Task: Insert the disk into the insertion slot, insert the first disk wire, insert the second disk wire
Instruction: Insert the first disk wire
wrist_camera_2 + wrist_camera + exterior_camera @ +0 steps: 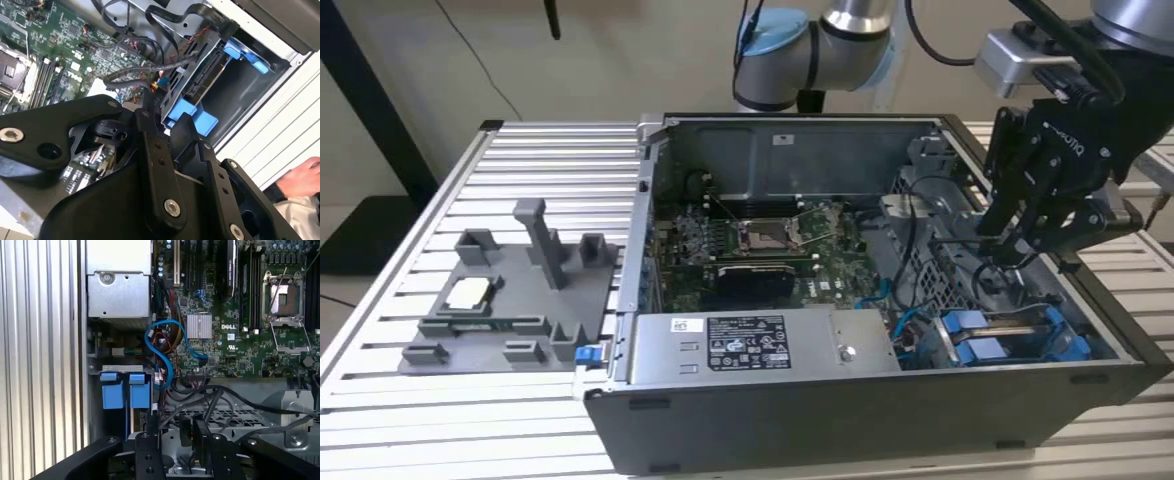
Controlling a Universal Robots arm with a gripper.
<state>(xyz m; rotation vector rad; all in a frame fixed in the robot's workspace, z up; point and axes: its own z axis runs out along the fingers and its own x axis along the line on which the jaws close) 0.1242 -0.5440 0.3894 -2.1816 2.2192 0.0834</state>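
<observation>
The disk [204, 76] sits in its blue carrier [192, 114] inside the insertion slot [240, 97], a grey bay in the case corner. In the exterior view the carrier [1014, 338] shows at the case's near right corner. Its two blue tabs [125, 390] show in the first wrist view. My gripper [1014, 250] hangs just above the bay, open, with a gap between its black fingers [150, 442]. Black wires [150, 70] run past the fingertips toward the disk's end. The same wires [212, 400] loop just in front of my gripper [175, 432]. I cannot tell whether a finger touches one.
The open computer case [854, 410] lies on a slatted metal table [454, 400]. A silver power-supply box [761, 342] sits beside the bay, the motherboard [774, 240] behind it. A blue cable [161, 352] loops nearby. A grey fixture tray [507, 300] stands at the exterior view's left. A person's hand [300, 180] rests outside the case.
</observation>
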